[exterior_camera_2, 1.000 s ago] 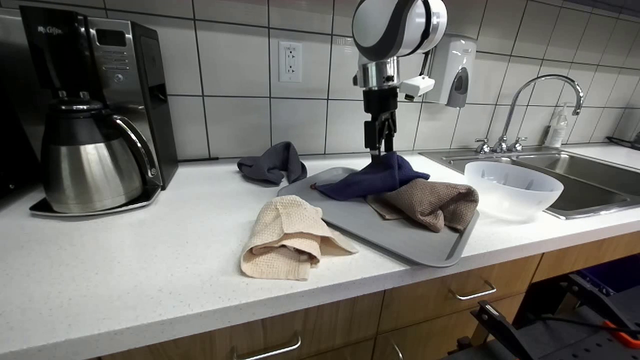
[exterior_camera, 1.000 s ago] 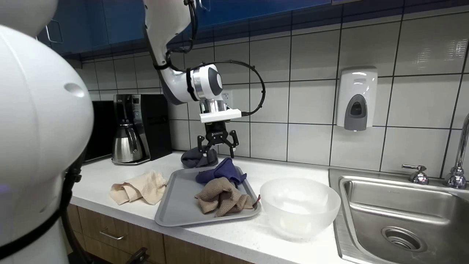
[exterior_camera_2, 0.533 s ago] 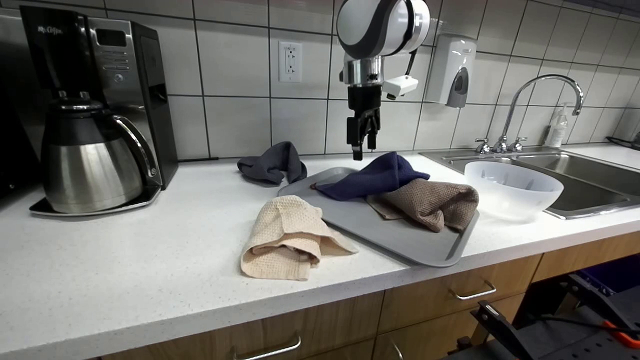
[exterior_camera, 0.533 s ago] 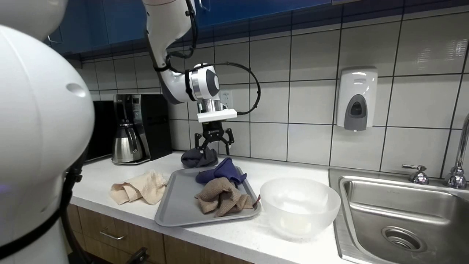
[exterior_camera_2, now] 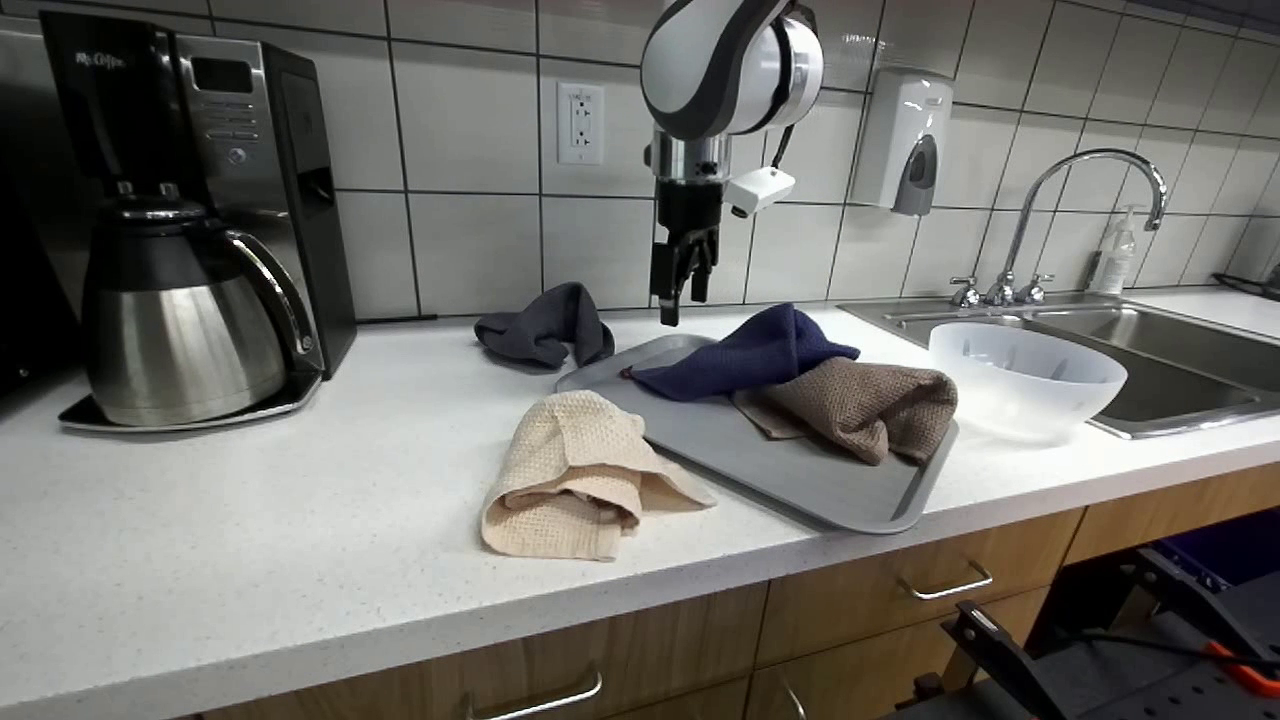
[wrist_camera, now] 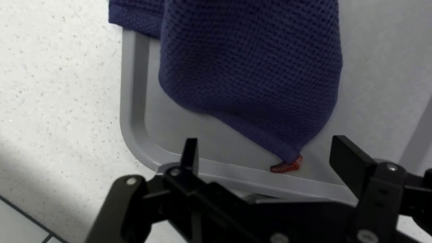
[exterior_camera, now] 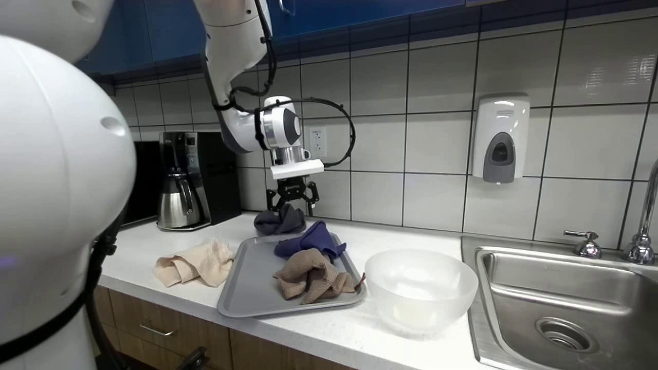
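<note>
The navy cloth (wrist_camera: 251, 74) lies on the gray tray (exterior_camera: 249, 288) beside the brown cloth (exterior_camera_2: 870, 400). Above the tray's edge hangs the end effector (wrist_camera: 265, 152), fingers (wrist_camera: 352, 165) apart, nearer the dark gray cloth (exterior_camera_2: 542, 330) on the counter (exterior_camera_2: 300, 520) than a second ago, seemingly leaving the navy cloth free.

the dark blue cloth (wrist_camera: 251, 67) lies crumpled on the grey tray (wrist_camera: 175, 125); in the wrist view, its tip (wrist_camera: 288, 150) with a red label (wrist_camera: 287, 166) points to five o'clock, and a flap (wrist_camera: 136, 15) covers the rim (wrist_camera: 127, 84) at ten.
</note>
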